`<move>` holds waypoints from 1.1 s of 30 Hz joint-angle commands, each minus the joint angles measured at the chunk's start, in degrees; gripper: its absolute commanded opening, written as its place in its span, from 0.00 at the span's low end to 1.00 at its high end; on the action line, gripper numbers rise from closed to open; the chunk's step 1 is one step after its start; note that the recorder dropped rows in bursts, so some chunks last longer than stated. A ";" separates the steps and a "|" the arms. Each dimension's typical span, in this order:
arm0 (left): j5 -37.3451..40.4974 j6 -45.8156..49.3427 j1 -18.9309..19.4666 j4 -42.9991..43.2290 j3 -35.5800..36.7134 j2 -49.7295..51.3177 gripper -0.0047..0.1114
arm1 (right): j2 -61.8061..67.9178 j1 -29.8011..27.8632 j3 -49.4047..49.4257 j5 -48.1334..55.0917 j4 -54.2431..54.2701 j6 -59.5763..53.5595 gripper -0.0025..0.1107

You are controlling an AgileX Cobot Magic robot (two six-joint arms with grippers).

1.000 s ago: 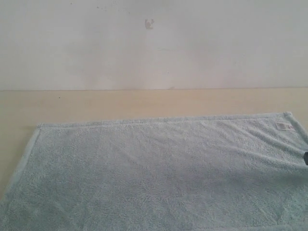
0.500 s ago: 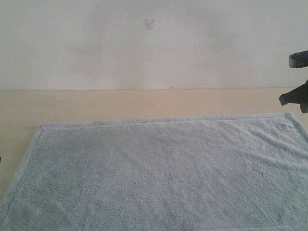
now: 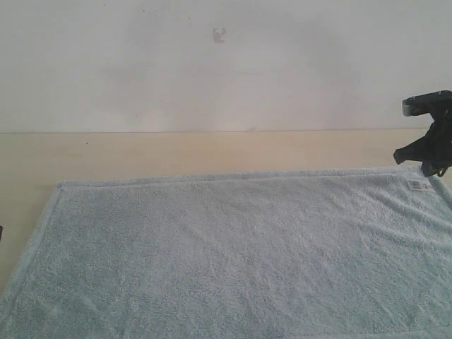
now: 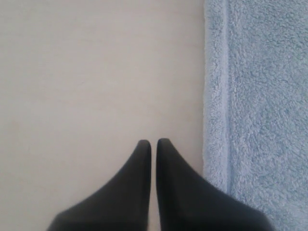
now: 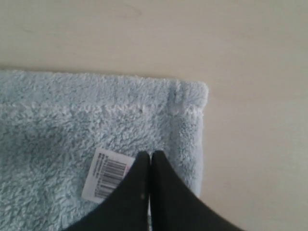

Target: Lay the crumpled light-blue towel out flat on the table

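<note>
The towel point(image 3: 233, 254) lies opened out on the counter point(image 3: 176, 152), pile up. Its far hem runs straight, parallel to the wall point(image 3: 212, 63), and both far corners are squared. Only faint ripples show across the middle. The near edge runs out of the exterior view, so I cannot tell whether it is flat.

The spreading looks nearly done, and the step in hand seems to be bringing the right tool in and down to the far right corner. To do it well, the tool should come down gently, so that no fingertip catches the pile and drags a corner back. If a ripple needs work, pulling a hem outward is better than pushing, which would bunch the cloth.

The right tool point(image 5: 150, 155) has its fingers together and grips nothing. It is over the far right corner, with its tips next to the label point(image 5: 108, 179) and just inside the side hem. The exterior view suggests it is raised off the cloth.

The left tool point(image 4: 151, 143) is also closed and empty. It is over bare counter, just beside the towel's left hem and not touching it.
</note>
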 commanded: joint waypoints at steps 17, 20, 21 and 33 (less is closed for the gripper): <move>-1.59 0.29 -0.08 -2.50 0.06 -0.40 0.07 | 5.42 -3.80 -4.06 2.21 -0.27 1.38 0.02; -1.73 0.29 -0.08 -2.48 0.06 -0.40 0.07 | 5.42 -5.46 -4.06 2.21 -0.13 1.47 0.02; -1.73 0.29 -0.08 -2.48 0.06 -0.40 0.07 | 5.42 -5.84 -4.06 2.21 -0.13 1.47 0.02; -2.53 0.98 -0.08 -3.63 -0.84 -3.25 0.07 | -2.37 -6.26 -3.95 1.46 19.81 -12.37 0.02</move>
